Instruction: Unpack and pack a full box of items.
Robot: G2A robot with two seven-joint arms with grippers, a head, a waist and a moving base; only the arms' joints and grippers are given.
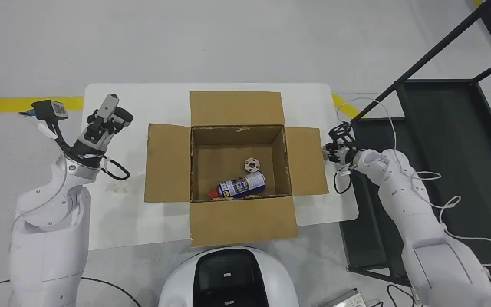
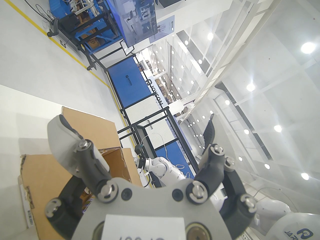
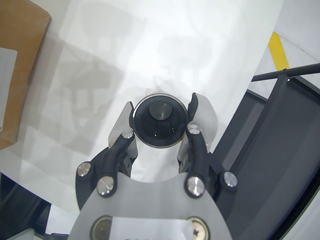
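right gripper holds a black sleeve (bearing maybe), box just to its left; left gripper wide open.

You had the left arm folded up at the elbow on its own side. Its wrist was cocked back so that the left gripper tipped upward, its fingers spread wide apart. You had the right arm stretched forward and bent inward, its wrist angled downward. The right gripper was closed, its fingers pressing on opposite sides of a short dark metal cylinder.
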